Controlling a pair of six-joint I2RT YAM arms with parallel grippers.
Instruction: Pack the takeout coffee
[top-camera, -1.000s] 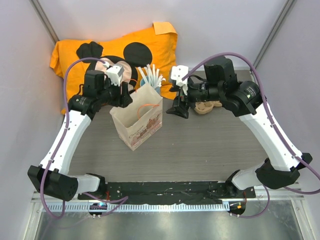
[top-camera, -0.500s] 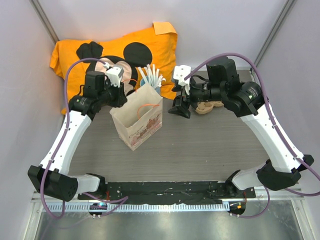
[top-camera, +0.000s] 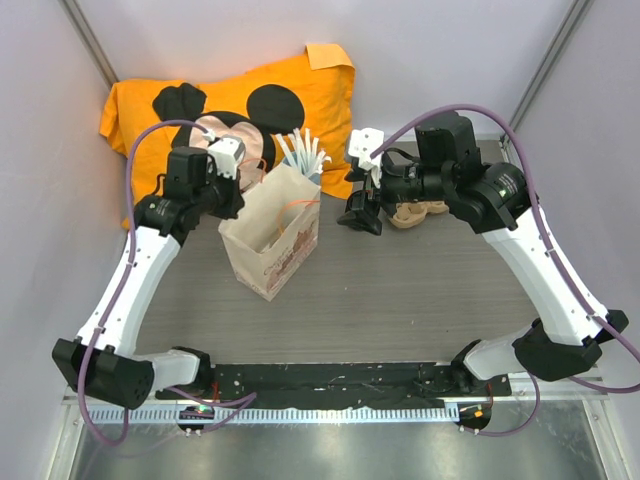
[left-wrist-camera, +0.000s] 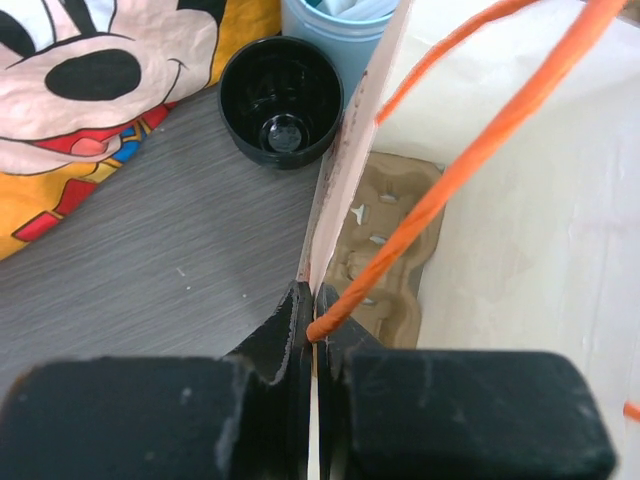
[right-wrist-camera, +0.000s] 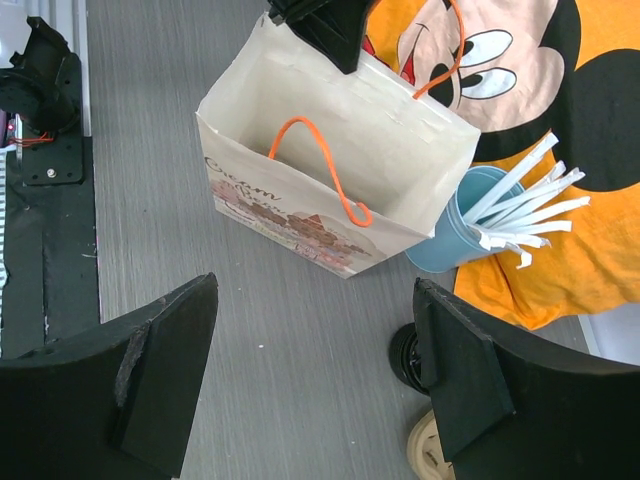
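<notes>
Coffee (right-wrist-camera: 403, 357): mostly hidden, round lid seemed to face up.
Left claw (left-wrist-camera: 312, 300): pinched the bag (right-wrist-camera: 310, 130) edge.
Right claw (right-wrist-camera: 312, 300): fingers stood wide apart.

We see a matt, creased paper bag (top-camera: 272, 235) with a smooth orange cord handle (left-wrist-camera: 480, 140), and inside it, low in the left wrist view, a rough moulded-pulp cardboard tray (left-wrist-camera: 385, 305). The table (top-camera: 400, 300) looks like matt grey wood-grain laminate, and the orange cloth (top-camera: 310, 95) at the upper left is soft printed fabric. The black ring-shaped piece (left-wrist-camera: 281, 101) is glossy plastic, the blue cup (right-wrist-camera: 445, 245) smooth plastic.
</notes>
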